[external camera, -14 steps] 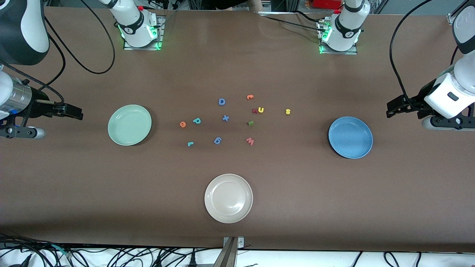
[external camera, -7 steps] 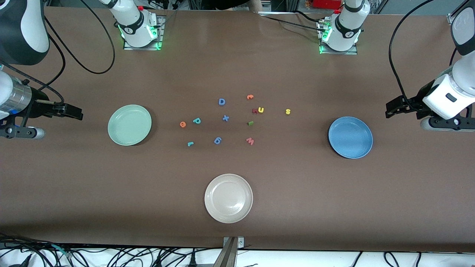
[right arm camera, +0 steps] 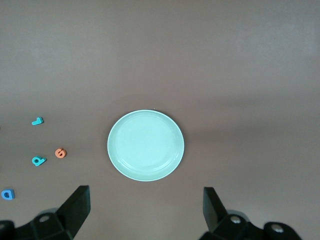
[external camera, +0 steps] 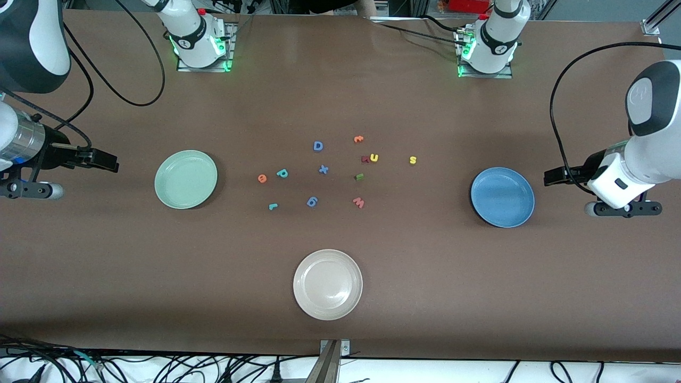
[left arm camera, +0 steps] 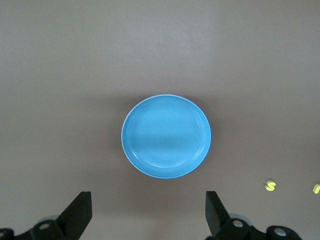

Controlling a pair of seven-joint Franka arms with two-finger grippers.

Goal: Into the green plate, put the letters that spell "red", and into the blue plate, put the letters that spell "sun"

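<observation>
The green plate (external camera: 185,179) (right arm camera: 145,145) lies toward the right arm's end and the blue plate (external camera: 502,197) (left arm camera: 166,136) toward the left arm's end. Both hold nothing. Between them lie the teal "r" (external camera: 272,206) (right arm camera: 37,120), orange "e" (external camera: 262,178) (right arm camera: 60,153), teal "d" (external camera: 282,173) (right arm camera: 38,160), yellow "s" (external camera: 413,159) (left arm camera: 270,186), yellow "u" (external camera: 374,157) and green "n" (external camera: 359,177). My left gripper (external camera: 551,177) (left arm camera: 148,210) hangs open over bare table beside the blue plate. My right gripper (external camera: 109,160) (right arm camera: 145,207) waits open beside the green plate.
A cream-white plate (external camera: 327,284) sits nearest the front camera. Other letters lie among the task's: a blue D (external camera: 318,146), a blue x (external camera: 323,169), a blue 6 shape (external camera: 312,201), a pink W (external camera: 358,202), an angular orange letter (external camera: 358,139) and a dark-red one (external camera: 365,158).
The left arm has swung down and inward, bringing its open gripper closer to the blue plate. The right arm and all the letters have stayed put.
</observation>
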